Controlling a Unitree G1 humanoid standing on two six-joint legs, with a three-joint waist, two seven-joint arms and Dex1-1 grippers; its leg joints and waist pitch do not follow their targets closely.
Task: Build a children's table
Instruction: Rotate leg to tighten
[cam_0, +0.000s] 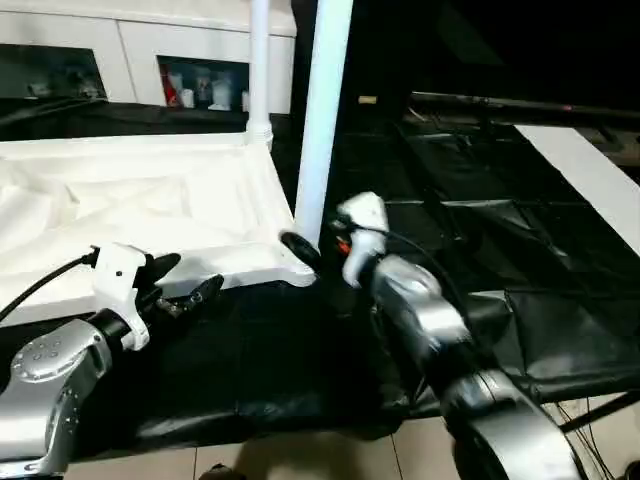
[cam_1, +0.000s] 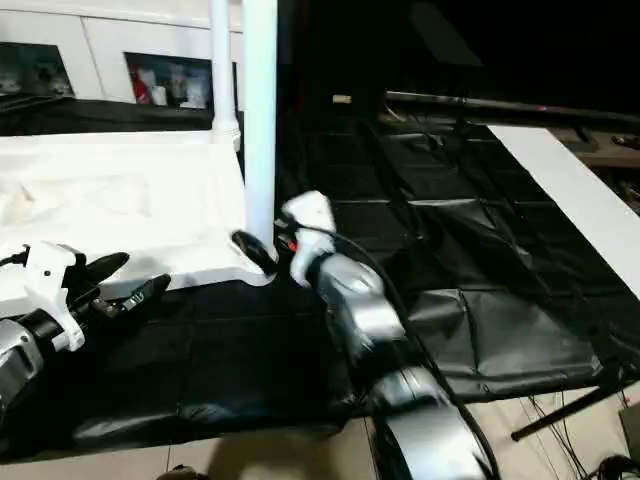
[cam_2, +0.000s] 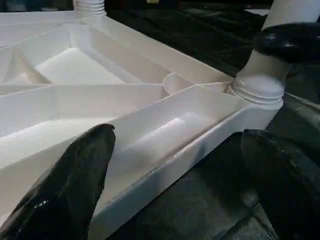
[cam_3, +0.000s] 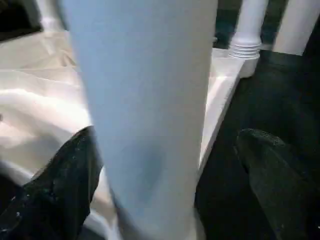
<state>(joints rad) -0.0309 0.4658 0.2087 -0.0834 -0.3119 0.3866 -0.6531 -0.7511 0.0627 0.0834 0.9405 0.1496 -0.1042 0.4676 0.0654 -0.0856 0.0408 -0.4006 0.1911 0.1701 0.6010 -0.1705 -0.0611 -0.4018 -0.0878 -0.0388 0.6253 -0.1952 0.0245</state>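
The children's table lies upside down: its white ribbed tabletop (cam_0: 150, 200) rests on the black-sheeted worktable. One white tube leg (cam_0: 322, 120) stands upright in the near right corner socket. A second leg (cam_0: 259, 70) stands in the far right corner. My right gripper (cam_0: 318, 250) is open, one finger on each side of the near leg (cam_3: 150, 100), low by its base. My left gripper (cam_0: 190, 276) is open at the tabletop's front rim (cam_2: 165, 165), which runs between its fingers (cam_2: 65, 190). In the left wrist view the near leg's base (cam_2: 260, 75) shows with a right finger against it.
A long flat white board (cam_0: 590, 180) lies at the right on the black sheet (cam_0: 480, 230). White cabinets (cam_0: 150, 60) stand behind the worktable. The sheet's front edge drops to the tiled floor (cam_0: 300, 455) just below my arms.
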